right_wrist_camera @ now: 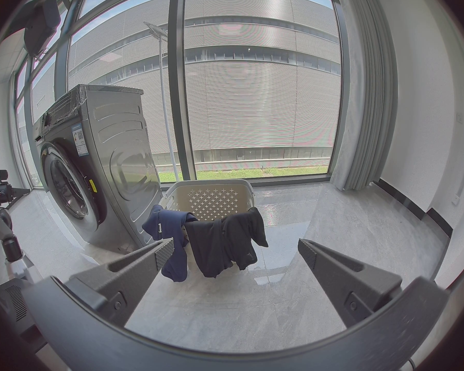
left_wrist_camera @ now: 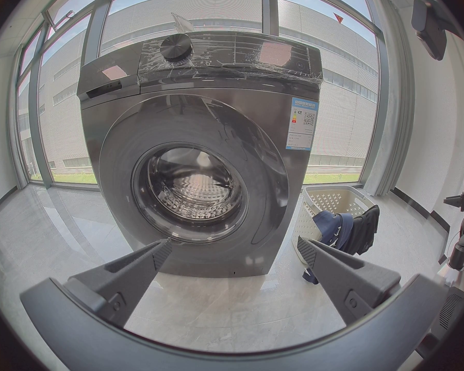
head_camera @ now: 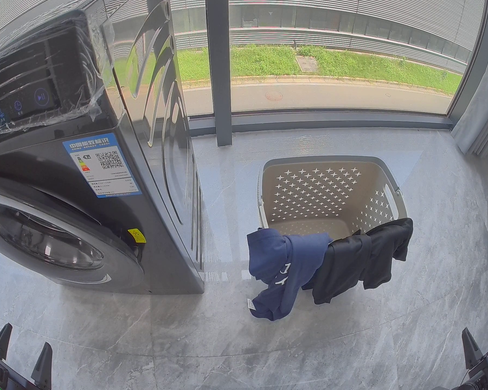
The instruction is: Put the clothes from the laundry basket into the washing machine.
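Observation:
A beige laundry basket (head_camera: 331, 190) stands on the floor to the right of the dark grey washing machine (head_camera: 81, 153). Over the basket's near rim hang a navy garment (head_camera: 282, 269) and a black garment (head_camera: 363, 258). The machine's round door (left_wrist_camera: 191, 191) is closed, with the drum showing through the glass. My left gripper (head_camera: 21, 356) sits low at the near left, open and holding nothing, facing the machine (left_wrist_camera: 201, 145). At the near right, my right gripper (head_camera: 485, 334) is open too and faces the basket (right_wrist_camera: 211, 199) and its clothes (right_wrist_camera: 221, 240).
A large window with a dark pillar (head_camera: 218, 55) runs behind the basket. A pale curtain (head_camera: 485, 109) hangs at the far right. Grey tiled floor (head_camera: 309, 342) lies open between my grippers and the basket.

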